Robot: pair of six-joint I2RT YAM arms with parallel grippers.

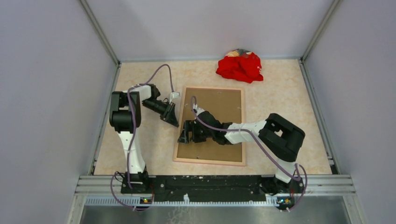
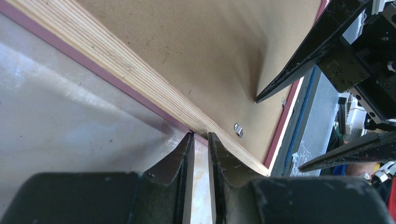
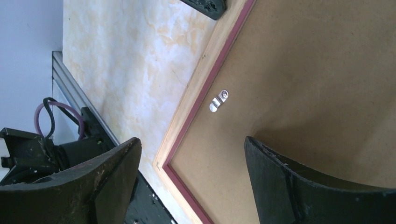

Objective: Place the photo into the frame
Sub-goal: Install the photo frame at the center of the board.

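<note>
This is a robotics lab, set up as an enclosed test cell. Plain pale-grey walls [image 1: 201, 28] stand to the left, to the right and on the far side of the frame [image 1: 210, 161], joined at the corners by bare aluminium posts [image 1: 99, 32]. The frame lies on a marble-patterned table [image 1: 285, 98]. On the near side of the frame an aluminium rail [image 1: 334, 179] carries the bolted bases of two black-and-white robot arms, the left arm [image 1: 133, 156] and the right arm [image 1: 282, 137]. Exposed purple cables [image 1: 163, 69] loop along both arms.

Overhead cam; wrist cams near frame [image 2: 116, 65]
</note>
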